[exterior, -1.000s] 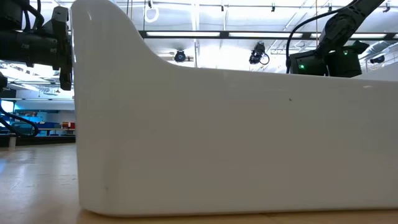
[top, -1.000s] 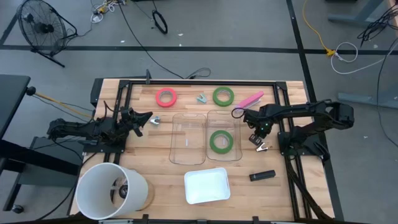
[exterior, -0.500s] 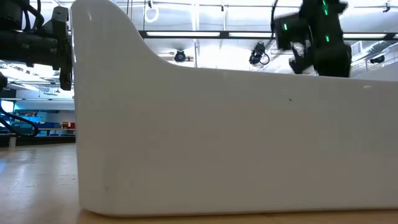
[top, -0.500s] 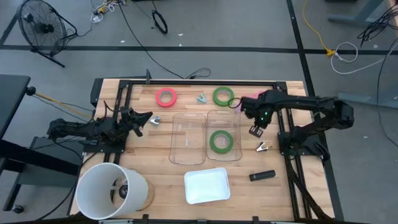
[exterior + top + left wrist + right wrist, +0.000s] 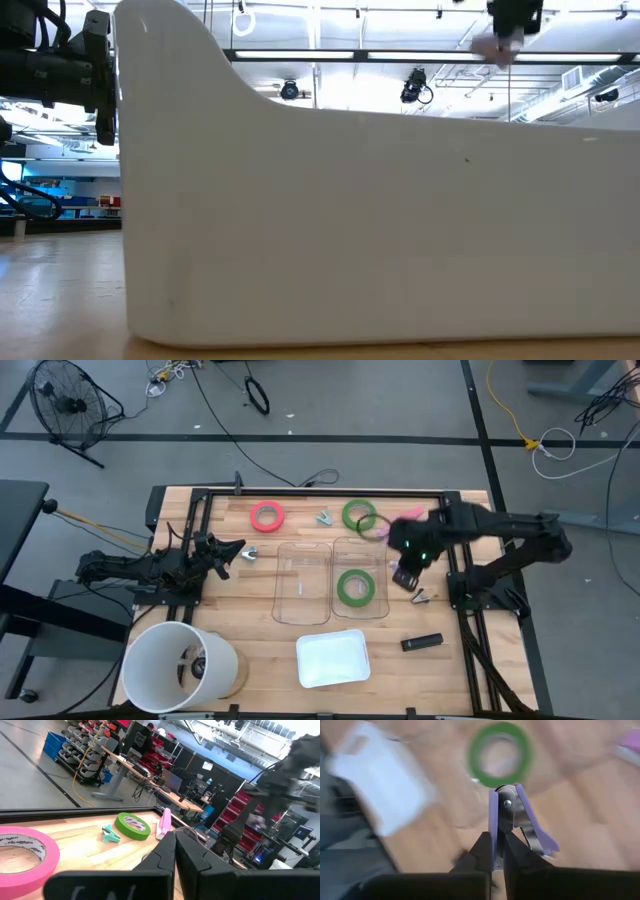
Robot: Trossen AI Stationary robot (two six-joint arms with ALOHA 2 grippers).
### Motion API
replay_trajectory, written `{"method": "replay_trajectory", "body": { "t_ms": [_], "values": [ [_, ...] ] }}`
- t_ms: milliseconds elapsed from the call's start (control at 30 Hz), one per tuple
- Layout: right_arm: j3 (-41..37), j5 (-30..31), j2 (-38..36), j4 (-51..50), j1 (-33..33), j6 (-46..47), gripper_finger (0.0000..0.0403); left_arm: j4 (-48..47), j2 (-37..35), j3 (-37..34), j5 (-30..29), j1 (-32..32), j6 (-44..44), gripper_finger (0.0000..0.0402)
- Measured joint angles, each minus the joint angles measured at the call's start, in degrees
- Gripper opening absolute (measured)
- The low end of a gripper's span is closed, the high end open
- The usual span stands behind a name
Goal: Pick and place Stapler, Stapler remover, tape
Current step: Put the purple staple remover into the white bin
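Right gripper (image 5: 403, 577) up over the table (image 5: 250, 640), just beside the right edge of the clear bin (image 5: 345, 550). Jaws pressed tight together, pinching the metal end of a purple staple remover (image 5: 512, 817). Seems a real hold, since the remover looks sharp in the right wrist view while everything behind it is smeared. Long side of the remover pointing straight out from the jaws, in line with the fingers, with its two purple wings spread a little. Straight past its tip, a green tape (image 5: 472, 755), and from above that same tape (image 5: 344, 588) lying flat inside the bin. So the bin sits to the left of the jaws, very near, with just a short way to go and then down. Right arm much the nearer one for that. Left gripper (image 5: 232, 552) waiting at the left side of the table, jaws shut on nothing, well apart from the bin. Other things out on the wood at the far side: a red tape (image 5: 256, 515), a second green tape (image 5: 347, 515) and a pink stapler (image 5: 405, 518). Black stapler (image 5: 421, 643) nearer the front, on the right.
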Motion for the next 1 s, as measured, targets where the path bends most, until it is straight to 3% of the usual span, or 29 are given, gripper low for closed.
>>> {"method": "replay_trajectory", "body": {
  "t_ms": [300,567,767,1000],
  "values": [
    [0.04,-0.46,10.03,24.8,16.96,15.61,0.0009,0.01,0.0,0.0,0.0,0.02,0.06,0.0014],
    [0.04,-1.98,20.28,42.32,22.17,23.8,0.0009,0.05,0.01,0.0,0.0,0.01,1.24,0.0014],
    [0.03,-4.08,23.73,45.46,25.66,24.2,0.0009,0.0,0.01,0.01,0.15,0.01,1.82,0.0014],
    [0.02,-0.44,23.96,45.39,27.85,22.95,0.0009,0.11,-0.01,0.0,0.17,0.02,-0.99,0.0014]
  ]
}}
